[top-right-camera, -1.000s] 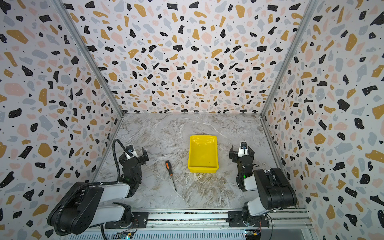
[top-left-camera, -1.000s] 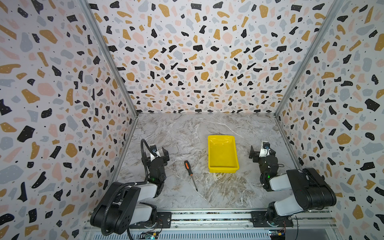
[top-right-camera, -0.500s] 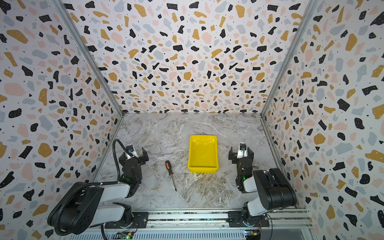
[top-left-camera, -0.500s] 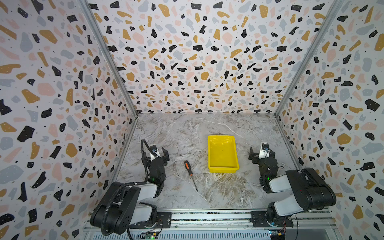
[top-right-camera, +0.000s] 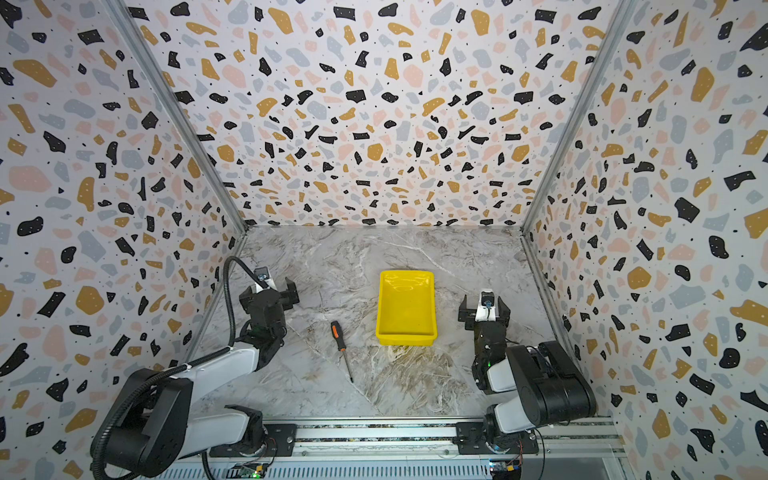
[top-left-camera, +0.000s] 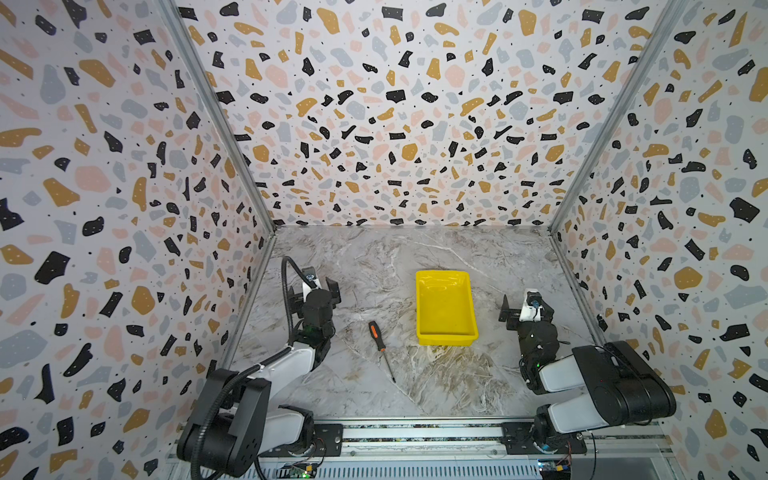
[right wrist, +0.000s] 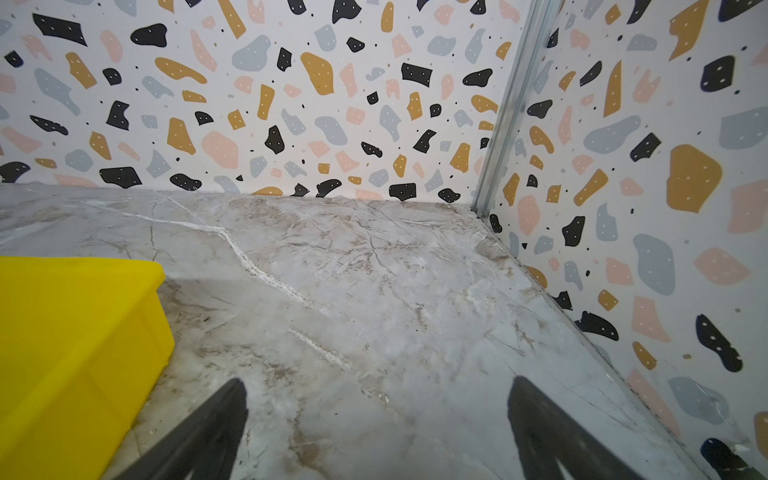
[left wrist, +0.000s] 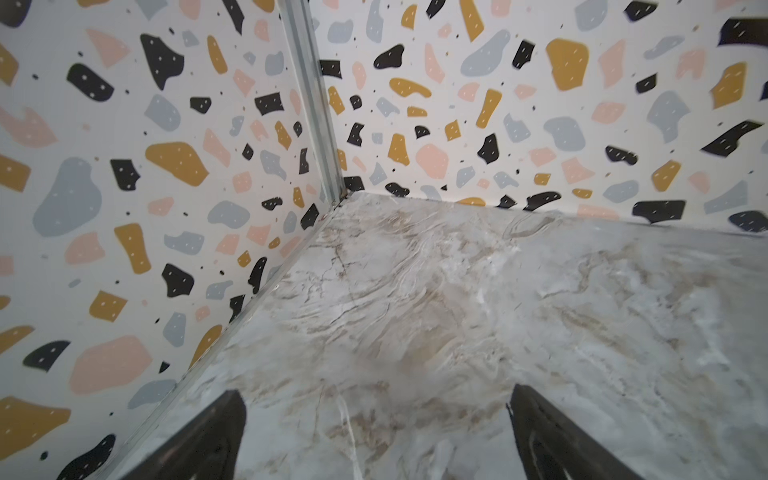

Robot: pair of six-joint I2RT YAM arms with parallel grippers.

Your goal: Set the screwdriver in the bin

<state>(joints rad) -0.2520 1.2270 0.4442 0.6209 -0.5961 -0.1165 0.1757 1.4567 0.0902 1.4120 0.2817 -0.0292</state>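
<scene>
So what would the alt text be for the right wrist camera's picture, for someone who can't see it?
A bright yellow plastic bin sits at one edge of the picture on a grey marbled tabletop. Two dark jaws poke into the frame, wide apart with nothing between them. Speckled terrazzo-pattern walls meet at a metal corner post behind.

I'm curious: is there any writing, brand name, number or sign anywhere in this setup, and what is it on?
No text can be read anywhere in these views.
Screwdriver: no legible marking on its handle.
Bin: plain yellow, no label.
Walls: coloured blobs only, no letters.
Small circuit board below the front rail: any print is too small to read.
</scene>
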